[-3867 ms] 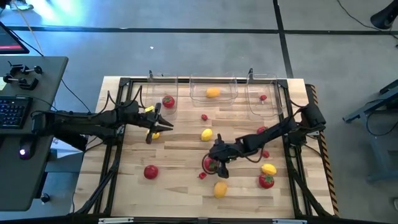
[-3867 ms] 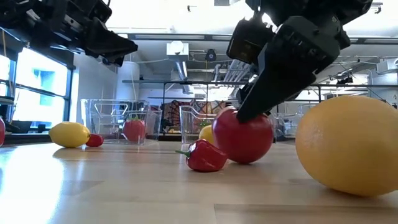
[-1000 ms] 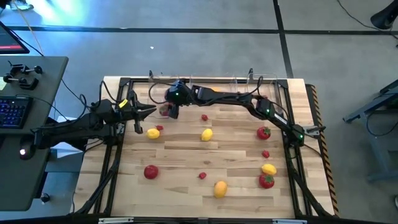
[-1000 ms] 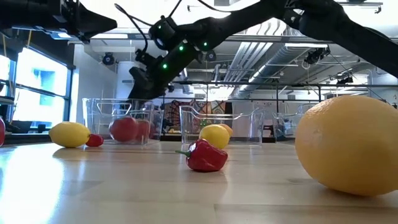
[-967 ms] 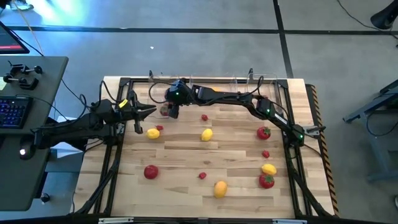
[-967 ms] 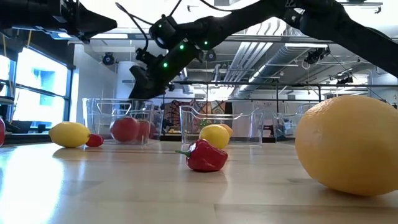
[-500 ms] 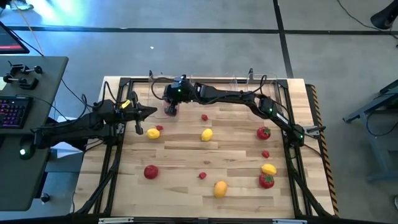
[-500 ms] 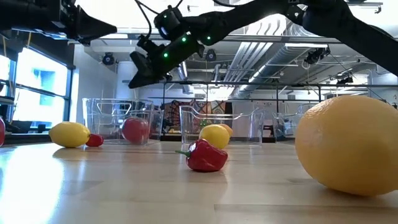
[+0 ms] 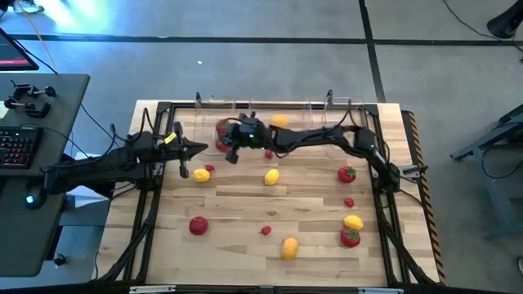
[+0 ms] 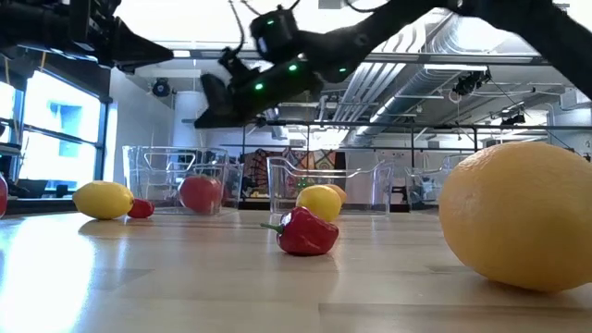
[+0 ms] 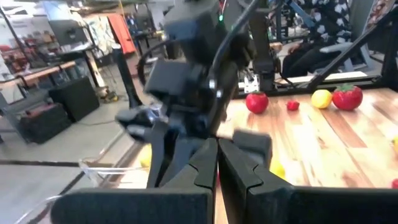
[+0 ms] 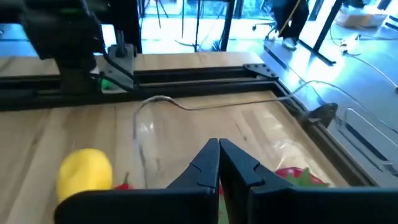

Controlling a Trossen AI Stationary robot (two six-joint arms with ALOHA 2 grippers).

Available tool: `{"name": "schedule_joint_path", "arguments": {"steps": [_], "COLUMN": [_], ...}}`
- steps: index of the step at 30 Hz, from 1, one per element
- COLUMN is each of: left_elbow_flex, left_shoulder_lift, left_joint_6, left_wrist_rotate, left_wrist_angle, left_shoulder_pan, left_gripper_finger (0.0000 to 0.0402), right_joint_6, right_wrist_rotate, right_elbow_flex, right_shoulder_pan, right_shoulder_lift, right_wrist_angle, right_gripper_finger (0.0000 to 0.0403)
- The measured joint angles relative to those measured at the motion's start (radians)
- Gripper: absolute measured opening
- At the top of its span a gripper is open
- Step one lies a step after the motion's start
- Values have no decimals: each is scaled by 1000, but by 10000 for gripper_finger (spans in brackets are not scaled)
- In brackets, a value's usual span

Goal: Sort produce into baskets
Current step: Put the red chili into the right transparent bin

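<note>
Since a second ago the right end effector (image 9: 230, 154) has pulled back from over the left basket (image 9: 214, 122) toward the counter's middle, arm stretched across the far half of the counter (image 9: 237, 214), fingers now pressed together, nothing held. Tomato (image 9: 221, 131) it carried earlier now sits in the left basket; low view shows it there too (image 10: 198, 194). Left end effector (image 9: 198, 148) barely shifted, hovers over the counter's left side just in front of the left basket, fingers together, empty. Middle basket (image 9: 282, 110) holds an orange citrus (image 9: 279, 121); right basket (image 9: 347, 110) partly hidden by the right arm, contents can't tell. Loose on the counter: yellow lemon (image 9: 200, 174) with a small red berry (image 9: 210, 169) just beside it, below the left end effector; another lemon (image 9: 271, 175) near centre; small berry (image 9: 270, 153) beside the right arm; tomato at right (image 9: 347, 174); small berry (image 9: 349, 202) in front of it; yellow fruit (image 9: 353, 221) touching a tomato (image 9: 350, 238) at front right; orange oval (image 9: 289, 247) at front centre; tiny red piece (image 9: 266, 230) near it; tomato at front left (image 9: 198, 225). Right wrist view looks into the clear left basket with the tomato's green top by its fingers (image 12: 298, 177) and a lemon outside (image 12: 86, 169).
</note>
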Motion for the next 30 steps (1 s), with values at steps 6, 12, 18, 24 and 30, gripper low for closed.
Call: {"name": "schedule_joint_path", "arguments": {"steps": [6, 12, 18, 24, 30], "left_elbow_flex": [0, 0, 0, 0, 0], "left_shoulder_lift": [45, 131, 245, 327, 346], "left_joint_6": [-7, -75, -35, 1, -52], "left_wrist_rotate": [5, 5, 6, 75, 104], "left_wrist_angle": [1, 7, 113, 217, 251], "left_shoulder_pan": [-17, -46, -82, -100, -104], "left_gripper_finger": [0, 0, 0, 0, 0], "right_joint_6": [10, 42, 224, 508, 899], "right_wrist_rotate": [44, 240, 401, 471, 366], "right_elbow_flex": [-282, -554, -723, -725, -615], "right_shoulder_pan": [47, 166, 325, 480, 611], "right_shoulder_lift": [-187, -370, -506, -604, -659], "right_wrist_angle": [132, 156, 57, -326, -876], "right_gripper_finger": [0, 0, 0, 0, 0]}}
